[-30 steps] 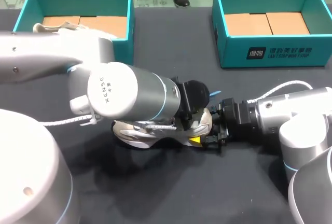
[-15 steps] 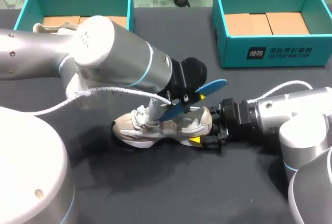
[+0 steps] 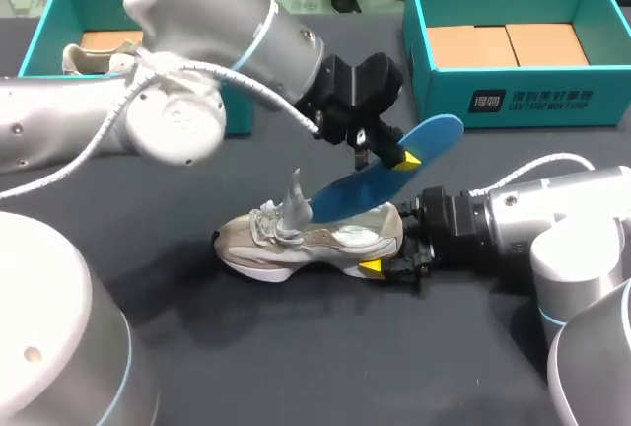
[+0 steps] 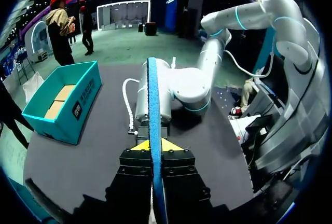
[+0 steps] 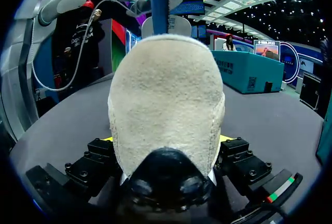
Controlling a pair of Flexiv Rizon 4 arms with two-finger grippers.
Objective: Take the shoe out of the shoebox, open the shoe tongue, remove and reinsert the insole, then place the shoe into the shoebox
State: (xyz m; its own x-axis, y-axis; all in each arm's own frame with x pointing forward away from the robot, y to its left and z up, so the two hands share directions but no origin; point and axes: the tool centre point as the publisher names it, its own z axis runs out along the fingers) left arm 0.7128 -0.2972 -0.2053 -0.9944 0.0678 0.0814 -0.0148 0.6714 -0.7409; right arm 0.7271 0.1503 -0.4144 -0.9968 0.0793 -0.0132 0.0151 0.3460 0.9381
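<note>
Two teal shoeboxes stand beyond the sneaker (image 3: 311,244), the right shoebox (image 3: 513,106) nearer its heel. The sneaker lies upright on the desk (image 3: 296,367), heel clamped by the right end effector (image 3: 394,266). Above its heel, the left end effector (image 3: 386,155) pinches the blue insole (image 3: 424,140), which slants along the sneaker with its low tip near the tongue.

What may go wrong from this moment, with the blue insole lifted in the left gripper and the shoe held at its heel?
1. The left gripper pinches the insole toward one end only, so it may slip or twist.
2. The insole's lower end lies by the raised tongue; it may catch there and drag the shoe, which the right gripper grips only at the heel.
</note>
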